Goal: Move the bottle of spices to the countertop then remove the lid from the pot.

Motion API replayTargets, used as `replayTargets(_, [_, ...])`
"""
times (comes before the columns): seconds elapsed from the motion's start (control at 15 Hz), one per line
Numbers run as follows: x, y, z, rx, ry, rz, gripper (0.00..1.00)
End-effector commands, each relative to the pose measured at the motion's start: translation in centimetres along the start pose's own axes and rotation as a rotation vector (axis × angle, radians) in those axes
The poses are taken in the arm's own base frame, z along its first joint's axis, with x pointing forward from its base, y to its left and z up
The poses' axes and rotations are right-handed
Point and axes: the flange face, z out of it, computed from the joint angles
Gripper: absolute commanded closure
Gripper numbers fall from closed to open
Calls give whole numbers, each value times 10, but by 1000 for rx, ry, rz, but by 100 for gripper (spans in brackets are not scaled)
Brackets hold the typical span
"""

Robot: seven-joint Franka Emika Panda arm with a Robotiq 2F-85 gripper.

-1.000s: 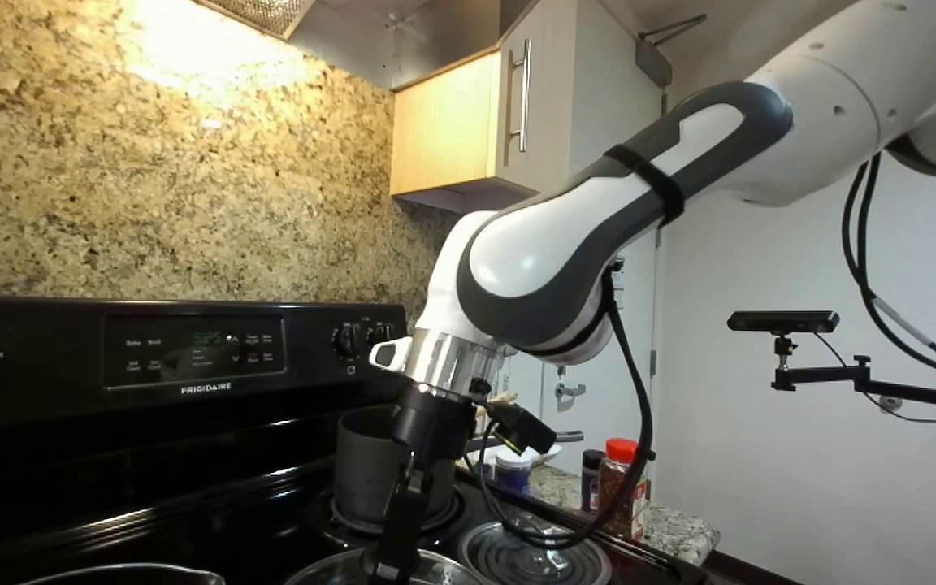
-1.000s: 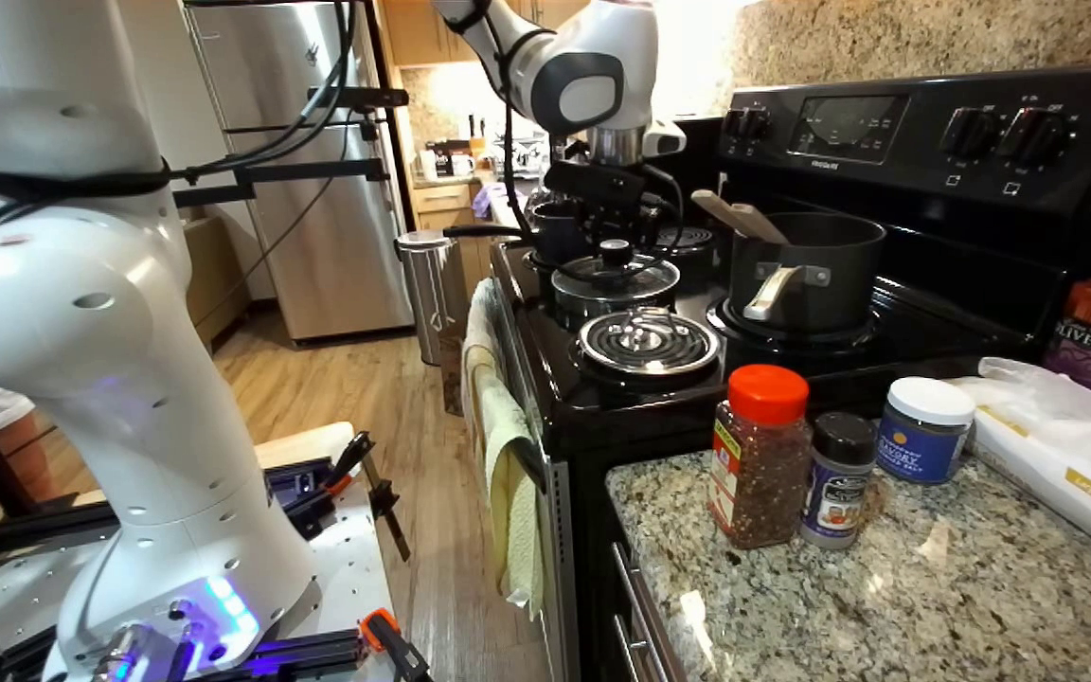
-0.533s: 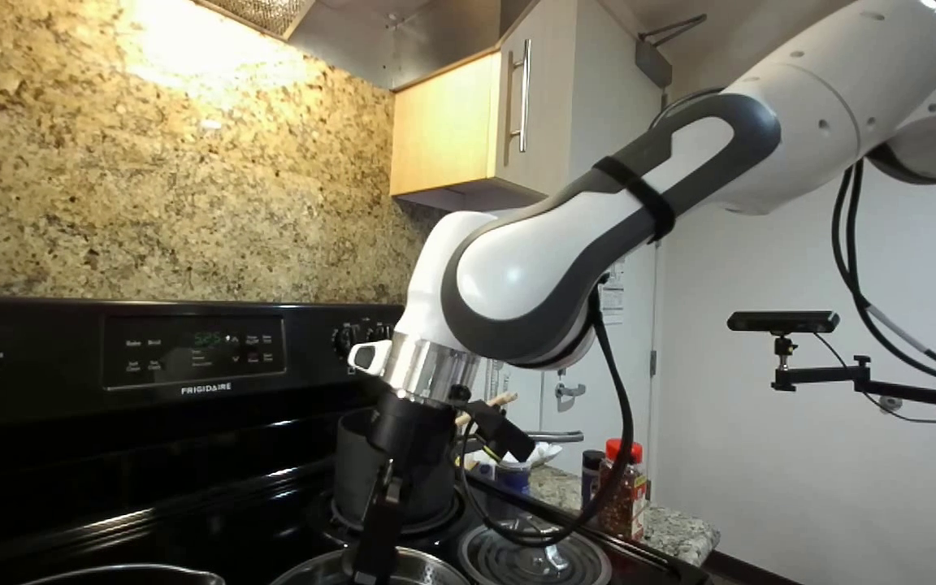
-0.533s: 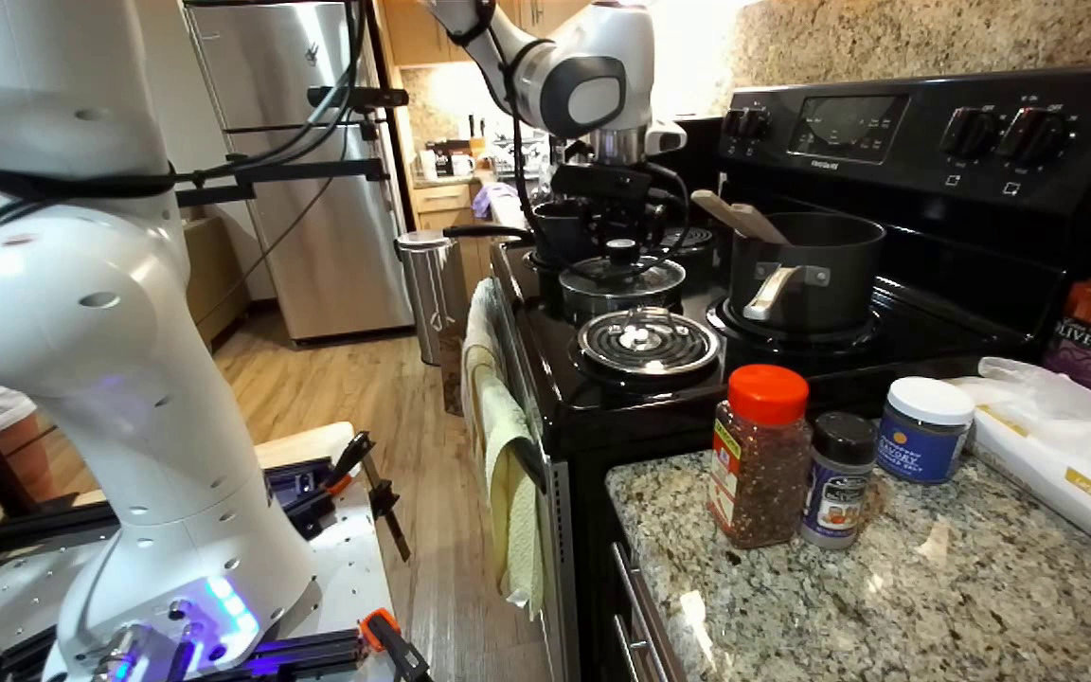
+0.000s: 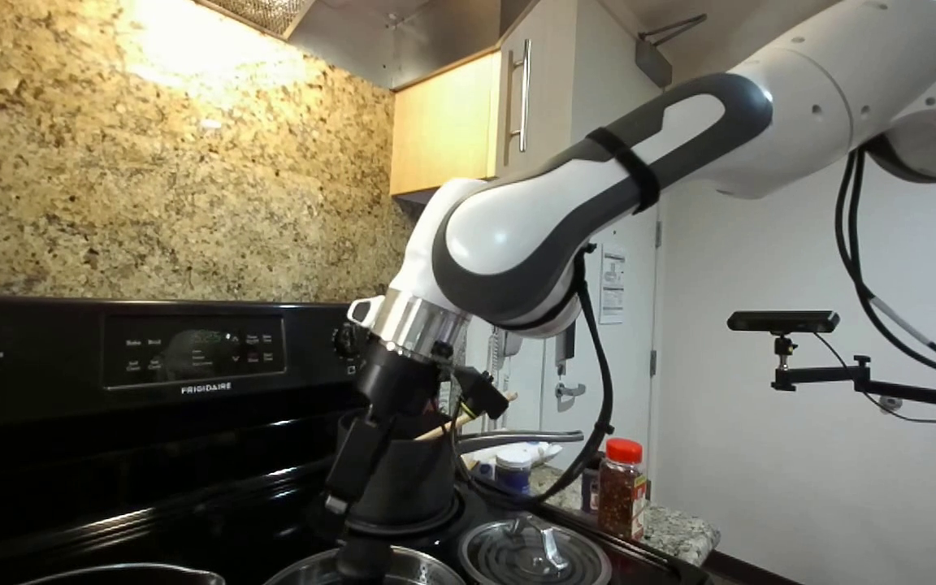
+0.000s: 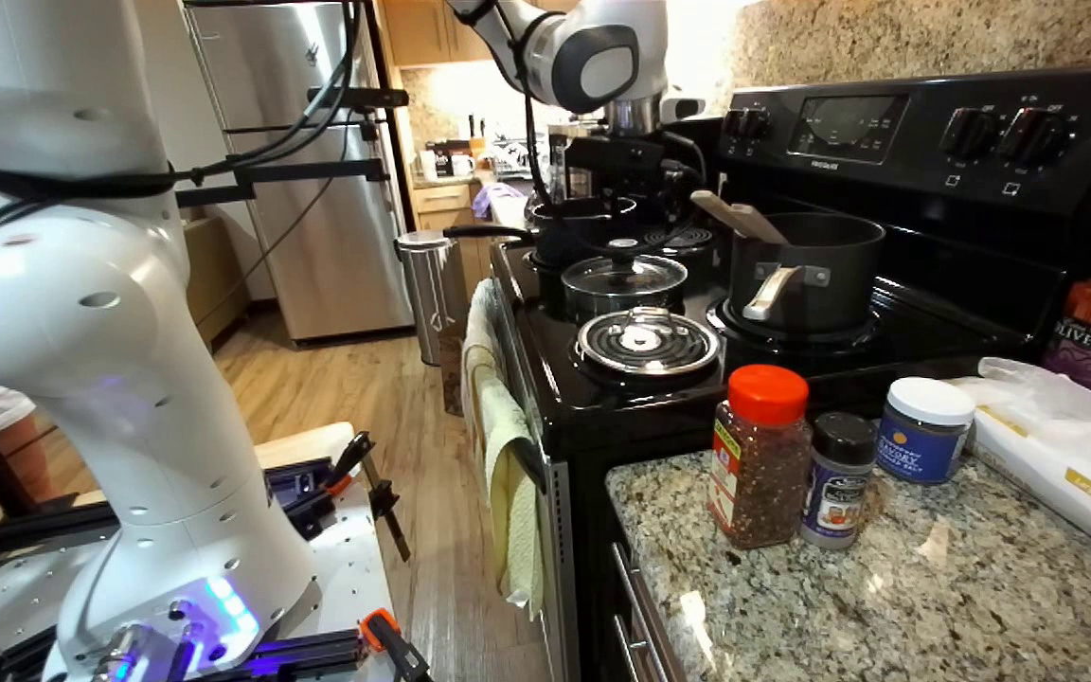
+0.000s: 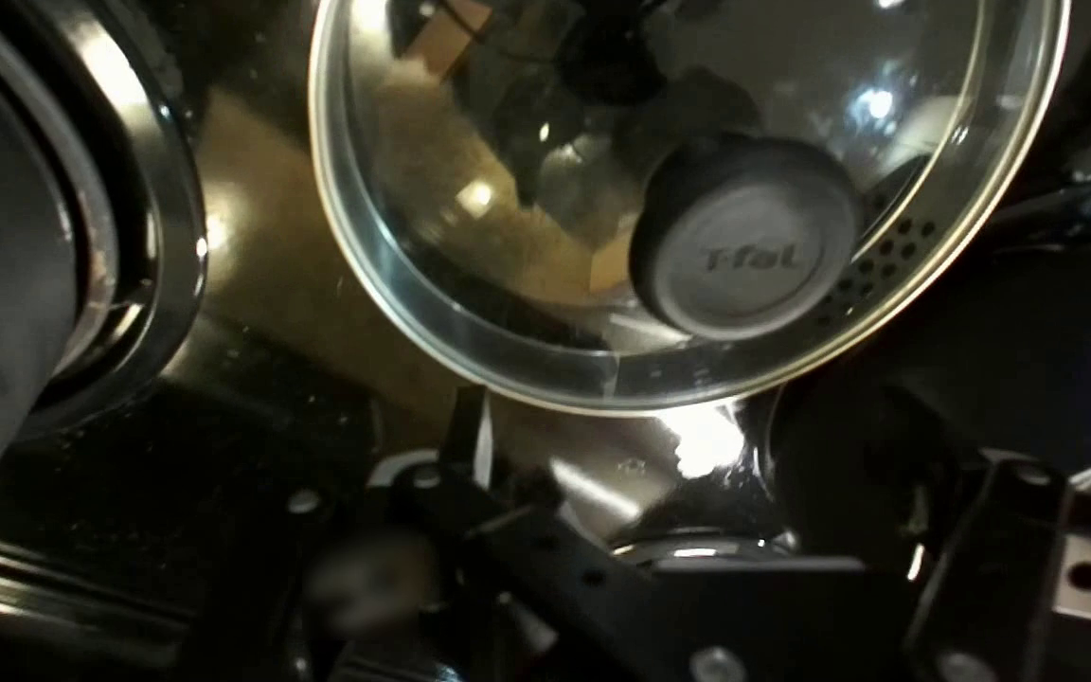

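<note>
Well, nearest in an exterior view is the countertop [image 6: 943, 606], pale and speckled; the bottle of spices [image 6: 761, 474] stands upright on it, red cap in place, with a dark-capped shaker [image 6: 836, 488] just beside it and a blue jar [image 6: 920, 440] with a white top a little behind; past the counter's edge comes the black stove top [image 6: 953, 327], where a see-through cover [image 6: 676, 343] with a curved metal handle lies over a front burner [image 6: 645, 381], and a dark grey saucepan [image 6: 830, 279] with wooden utensils [image 6: 742, 218] leaning in it sits on a rear one; beyond the cover, the lid [image 6: 648, 277] sits on the pot [image 6: 593, 303], its bright rim and black knob [image 7: 744, 246] clear in the wrist view, the knob lettered T-fal; the gripper [image 5: 340, 493] is tilted, higher than the knob and apart from it, its fingers [image 5: 356, 463] spread well apart with nothing held; farther off, on the wooden floor [image 6: 451, 521], stand a steel bin [image 6: 434, 298] and a refrigerator [image 6: 347, 275].
</note>
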Motion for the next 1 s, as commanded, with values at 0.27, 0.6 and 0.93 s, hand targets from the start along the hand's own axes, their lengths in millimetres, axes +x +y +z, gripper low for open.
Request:
replayTargets(0.27, [-13,21,-97,-121,132,102,0])
replayTargets(0.6, [-69,48,-158,-175,143,185,0])
replayTargets(0.93, [-117,64,-202,-237,155,282,0])
